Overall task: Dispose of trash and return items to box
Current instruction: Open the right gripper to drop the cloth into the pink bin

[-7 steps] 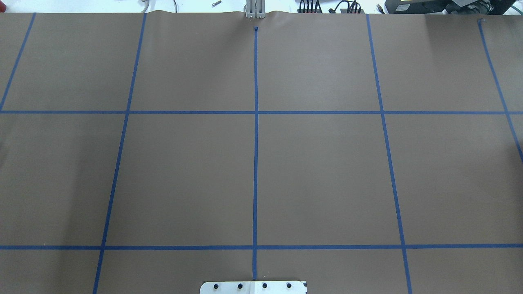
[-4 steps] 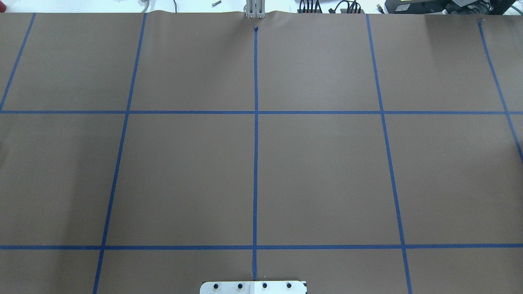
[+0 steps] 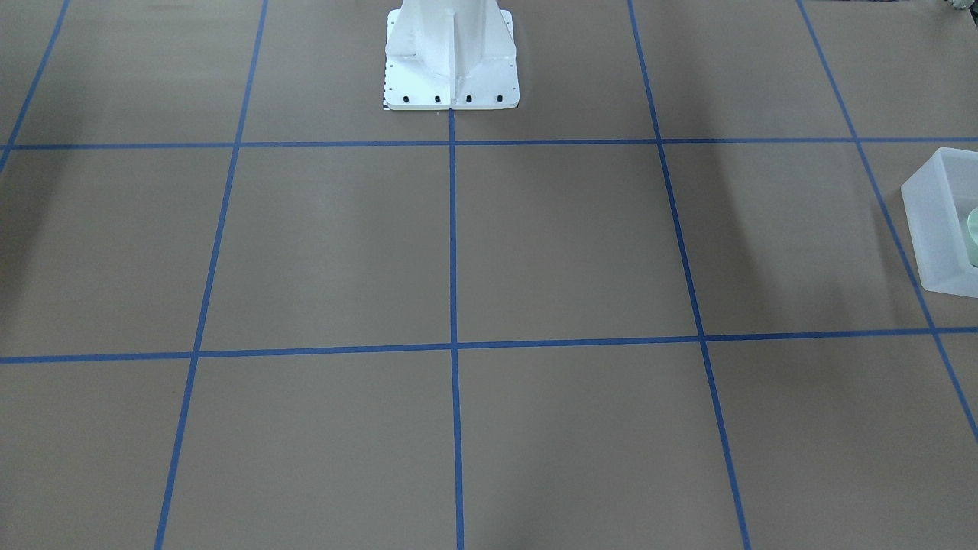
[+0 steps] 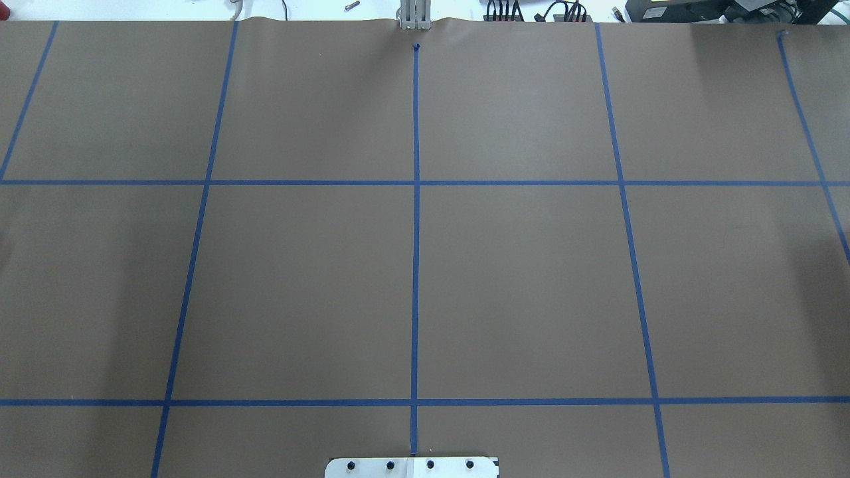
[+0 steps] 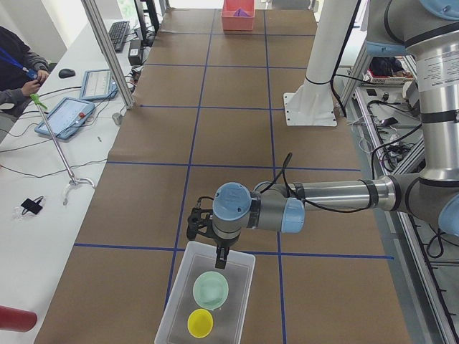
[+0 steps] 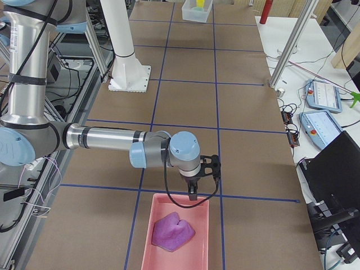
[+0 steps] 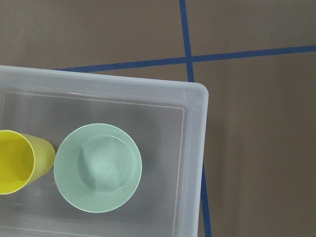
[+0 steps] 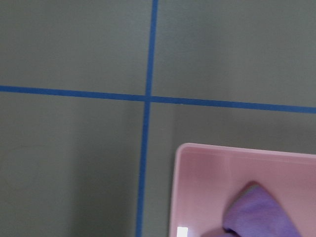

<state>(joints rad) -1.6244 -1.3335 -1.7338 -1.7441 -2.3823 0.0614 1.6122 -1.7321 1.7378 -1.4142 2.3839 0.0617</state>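
Observation:
The pale mint-green bowl (image 7: 98, 168) sits upright inside the frosted white box (image 7: 197, 148), next to a yellow cup (image 7: 19, 160). In the exterior left view my left gripper (image 5: 220, 259) hangs over the far end of the box (image 5: 237, 266), just beyond the bowl (image 5: 211, 290); I cannot tell if it is open or shut. In the exterior right view my right gripper (image 6: 193, 194) hangs over the far end of a pink tray (image 6: 199, 247) that holds a crumpled purple thing (image 6: 173, 232); I cannot tell its state. The box's end (image 3: 936, 221) shows at the front-facing view's right edge.
A white stand is at the middle of the table's robot-side edge. Brown paper with blue tape lines (image 4: 416, 265) covers the table. An aluminium post (image 5: 107, 50), tablets (image 5: 66, 117) and a red cylinder (image 5: 14, 317) lie along the operators' side.

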